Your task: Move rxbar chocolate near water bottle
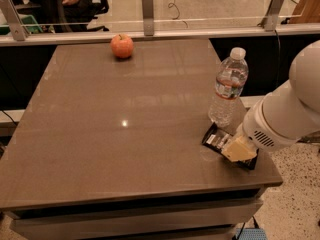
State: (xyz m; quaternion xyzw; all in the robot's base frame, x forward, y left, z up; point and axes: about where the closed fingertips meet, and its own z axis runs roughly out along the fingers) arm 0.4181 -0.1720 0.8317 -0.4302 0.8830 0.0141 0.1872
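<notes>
Brown glossy tabletop (pixel 125 134), glass barrier (pixel 210 6) behind. Flat black rectangular bar (pixel 217 140) with white print lies lower right near the table edge, just beside the clear ribbed plastic bottle (pixel 228 86) with a white cap. Gripper (pixel 240 149), yellowish tip, sits on the bar's right end; can't tell if it's clamped. Round red apple (pixel 122 46) upper left, well apart.

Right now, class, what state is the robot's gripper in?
Gripper: low over the rxbar chocolate, near the water bottle; open or shut cannot be told.
</notes>
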